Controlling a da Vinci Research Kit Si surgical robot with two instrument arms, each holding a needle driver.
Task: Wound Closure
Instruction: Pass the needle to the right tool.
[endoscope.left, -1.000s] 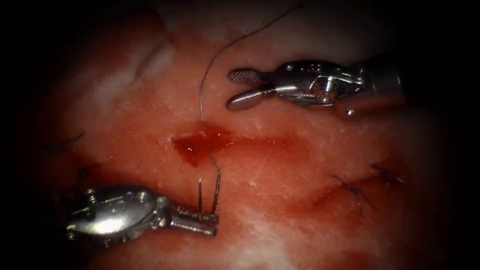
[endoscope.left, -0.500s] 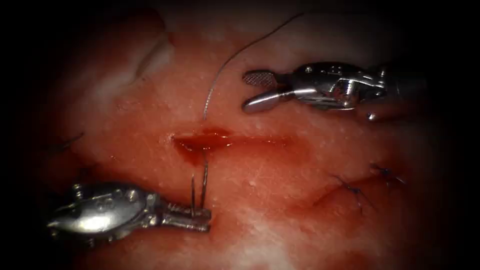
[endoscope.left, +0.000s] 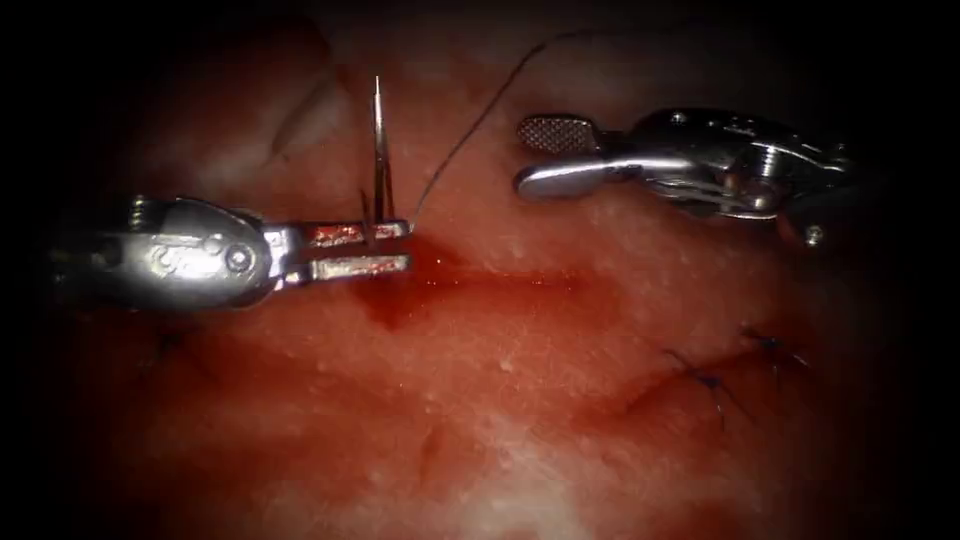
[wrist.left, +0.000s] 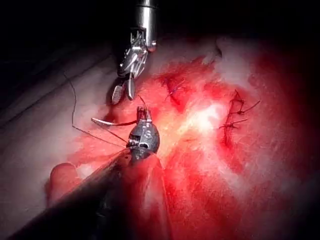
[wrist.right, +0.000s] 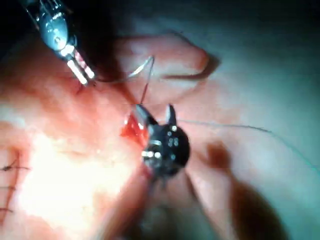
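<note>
My left tool (endoscope.left: 362, 249) lies at the left end of the cut (endoscope.left: 520, 285), its jaws shut on the curved needle (endoscope.left: 379, 150). The needle is free of the tissue; its long thread-end part stands up above the jaws. Dark thread (endoscope.left: 470, 115) runs from the jaws up and to the right. My right tool (endoscope.left: 548, 156) hovers above the cut with its jaws open, holding nothing. In the left wrist view, the left tool (wrist.left: 145, 116) holds the needle (wrist.left: 111, 121) crosswise below the right tool (wrist.left: 123, 93). In the right wrist view, the right tool (wrist.right: 155, 114) is open, with the left tool (wrist.right: 80, 70) beyond it.
Red fluid (endoscope.left: 400, 300) pools at the cut's left end. Earlier dark stitches (endoscope.left: 712, 385) close a second cut at the lower right, and the stitches (wrist.left: 234, 114) are visible again in the left wrist view. Pale tissue (endoscope.left: 620, 440) surrounds everything.
The left tool rose from below the cut to its left end, drawing the needle clear of the tissue with thread following. The right tool drifted right, still open.
</note>
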